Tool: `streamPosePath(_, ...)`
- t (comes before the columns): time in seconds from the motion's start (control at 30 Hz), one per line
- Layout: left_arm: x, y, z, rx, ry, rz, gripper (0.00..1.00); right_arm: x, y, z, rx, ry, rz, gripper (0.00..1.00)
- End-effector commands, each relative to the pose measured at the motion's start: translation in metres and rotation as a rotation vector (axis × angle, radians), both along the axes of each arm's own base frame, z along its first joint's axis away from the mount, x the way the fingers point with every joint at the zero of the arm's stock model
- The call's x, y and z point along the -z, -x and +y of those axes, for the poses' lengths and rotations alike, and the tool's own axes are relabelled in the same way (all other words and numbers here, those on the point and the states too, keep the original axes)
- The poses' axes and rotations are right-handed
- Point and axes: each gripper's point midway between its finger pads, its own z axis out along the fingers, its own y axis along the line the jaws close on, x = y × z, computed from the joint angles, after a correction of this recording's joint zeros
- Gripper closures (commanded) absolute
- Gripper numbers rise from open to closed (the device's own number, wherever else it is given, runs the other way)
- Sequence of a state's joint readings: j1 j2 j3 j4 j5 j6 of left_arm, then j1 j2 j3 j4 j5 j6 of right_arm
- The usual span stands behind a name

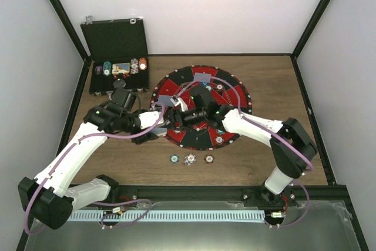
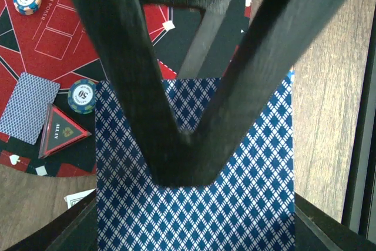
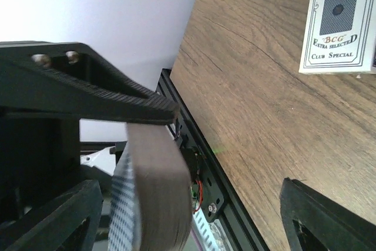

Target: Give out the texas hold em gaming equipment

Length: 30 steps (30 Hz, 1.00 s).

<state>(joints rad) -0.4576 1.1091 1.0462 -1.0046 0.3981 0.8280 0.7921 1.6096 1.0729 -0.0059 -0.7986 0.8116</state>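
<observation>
My left gripper (image 2: 194,204) is shut on a deck of blue diamond-backed playing cards (image 2: 247,198), gripping it by its long edges above the round mat (image 1: 238,97). My right gripper (image 3: 194,204) is open around the deck (image 3: 155,192), which shows edge-on. One of its fingers (image 2: 182,151) lies flat on the top card's back. From above, the left gripper (image 1: 170,113) and the right gripper (image 1: 189,111) meet over the mat's left edge. Single cards (image 2: 28,107) and striped chips (image 2: 82,96) lie on the mat. Three chips (image 1: 190,159) sit in a row on the table in front of it.
An open black case (image 1: 117,57) holding chips stands at the back left. A red triangular ALL IN marker (image 2: 60,136) lies on the mat beside the 50 chip. A white card box (image 3: 338,22) lies on the wooden table. The black frame rail (image 3: 200,163) runs along the table's edge.
</observation>
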Motion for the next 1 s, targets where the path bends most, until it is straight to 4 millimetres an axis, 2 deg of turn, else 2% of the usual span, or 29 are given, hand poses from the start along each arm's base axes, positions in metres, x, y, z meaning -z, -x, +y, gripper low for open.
streamPosePath(0.0, -0.014, -0.001, -0.005, 0.027, 0.035, -0.039, 0.91, -0.012, 0.003, 0.024, -0.054, -0.048, -0.010, 0.15)
streamPosePath(0.2, -0.015, 0.000, -0.004, 0.030, 0.035, -0.043, 0.91, -0.003, 0.000, 0.034, -0.060, -0.051, 0.018, 0.19)
streamPosePath(0.37, -0.013, 0.001, -0.003, 0.030, 0.029, -0.048, 0.91, 0.007, -0.005, 0.033, -0.040, -0.020, 0.031, 0.24)
streamPosePath(0.7, -0.016, 0.002, -0.002, 0.029, 0.034, -0.056, 0.91, 0.039, -0.020, 0.005, 0.031, 0.073, 0.054, 0.32)
streamPosePath(0.97, -0.015, 0.002, -0.002, 0.027, 0.032, -0.057, 0.91, 0.041, -0.025, -0.014, 0.067, 0.087, 0.046, 0.37)
